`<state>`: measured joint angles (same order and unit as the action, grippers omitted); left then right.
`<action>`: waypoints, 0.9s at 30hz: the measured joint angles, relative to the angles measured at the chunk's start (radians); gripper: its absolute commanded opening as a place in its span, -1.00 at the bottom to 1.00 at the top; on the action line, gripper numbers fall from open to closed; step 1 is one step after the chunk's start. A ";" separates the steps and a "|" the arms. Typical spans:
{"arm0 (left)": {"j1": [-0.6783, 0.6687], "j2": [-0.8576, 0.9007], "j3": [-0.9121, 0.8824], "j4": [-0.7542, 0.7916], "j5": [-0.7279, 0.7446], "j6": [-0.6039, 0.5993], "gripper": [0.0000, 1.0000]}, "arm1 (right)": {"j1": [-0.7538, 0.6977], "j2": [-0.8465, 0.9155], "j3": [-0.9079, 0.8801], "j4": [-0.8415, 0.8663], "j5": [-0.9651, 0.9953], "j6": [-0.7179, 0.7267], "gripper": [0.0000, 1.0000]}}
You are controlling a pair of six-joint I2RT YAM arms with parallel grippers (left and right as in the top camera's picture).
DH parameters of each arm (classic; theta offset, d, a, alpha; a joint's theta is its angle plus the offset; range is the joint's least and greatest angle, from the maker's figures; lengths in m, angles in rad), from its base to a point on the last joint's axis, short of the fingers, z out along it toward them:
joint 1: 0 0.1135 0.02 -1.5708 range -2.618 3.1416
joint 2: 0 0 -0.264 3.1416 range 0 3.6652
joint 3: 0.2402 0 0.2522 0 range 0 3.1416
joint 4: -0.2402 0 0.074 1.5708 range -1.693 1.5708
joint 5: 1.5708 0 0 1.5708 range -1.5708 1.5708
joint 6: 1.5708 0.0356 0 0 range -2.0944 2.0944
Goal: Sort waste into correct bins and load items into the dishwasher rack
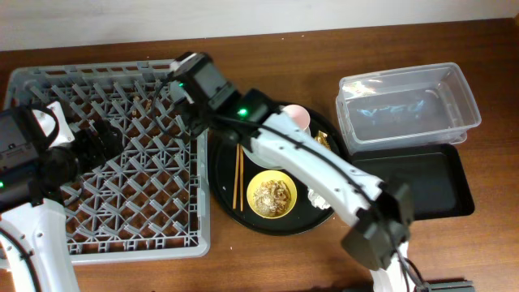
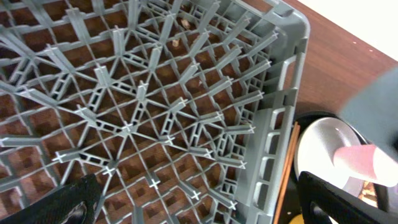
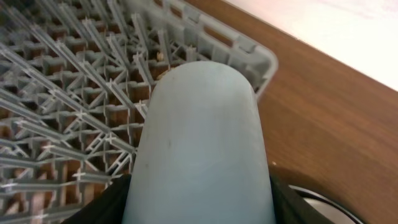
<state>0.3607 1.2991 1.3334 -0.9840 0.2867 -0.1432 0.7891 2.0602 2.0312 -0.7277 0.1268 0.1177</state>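
My right gripper (image 3: pixel 202 210) is shut on the small blue cup (image 3: pixel 202 137) and holds it above the far right corner of the grey dishwasher rack (image 3: pixel 68 93). In the overhead view the right gripper (image 1: pixel 180 81) hides the cup. My left gripper (image 2: pixel 199 208) is open and empty over the rack (image 2: pixel 155 93); overhead it (image 1: pixel 109 139) is at mid-rack. The pink cup (image 1: pixel 298 116) lies on the pale plate (image 2: pixel 323 140). The yellow bowl (image 1: pixel 271 196) holds beige scraps. Chopsticks (image 1: pixel 238 174), a white napkin (image 1: pixel 320 197) and gold foil (image 1: pixel 323 139) lie nearby.
The bowl, plate, cup and chopsticks sit on a large round black tray (image 1: pixel 220 166) right of the rack (image 1: pixel 105 203). A clear tub (image 1: pixel 409 105) stands at the far right, with a shallow black tray (image 1: pixel 426 185) in front of it. My right arm crosses over the round tray.
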 measured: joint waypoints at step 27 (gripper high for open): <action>0.000 0.000 0.000 -0.001 -0.030 0.000 0.99 | -0.323 -0.126 -0.075 -0.544 0.004 -0.091 -0.08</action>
<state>0.3607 1.2991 1.3334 -0.9848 0.2565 -0.1432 0.4660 1.9343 1.9560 -1.2720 0.1307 0.0265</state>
